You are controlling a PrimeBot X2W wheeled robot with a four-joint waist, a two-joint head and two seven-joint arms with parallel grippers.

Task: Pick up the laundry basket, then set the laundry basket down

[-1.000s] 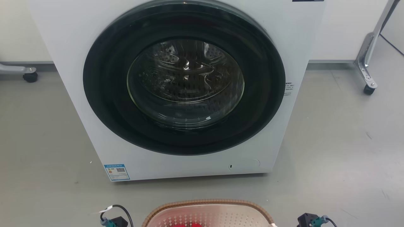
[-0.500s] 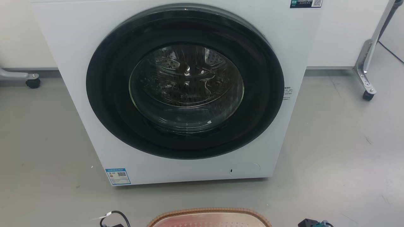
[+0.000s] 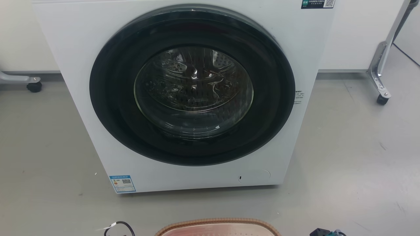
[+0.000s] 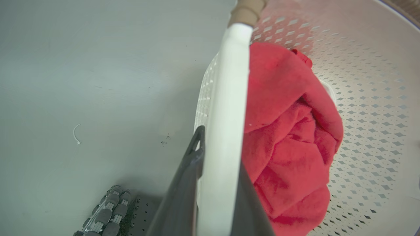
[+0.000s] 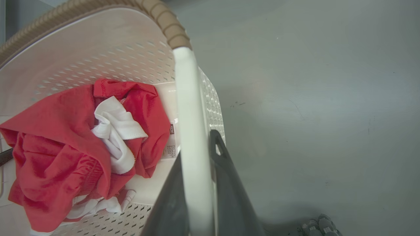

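- So, where is the basket, and what have you got of it?
- Its brown rim sits at the bottom of my head view, just in front of the washer. My left tool is pinched on the left handle, one finger outside and one inside. My right tool pinches the right handle the same way. Whether the base is on the floor, I cannot tell.
- How will it handle?
- Light, I judge: it is thin perforated plastic with only a red cloth and some white fabric inside. The walls look stiff but probably flex a little. The handles are smooth, so it could slide or tilt in the grip. I would hold both sides level and move slowly.
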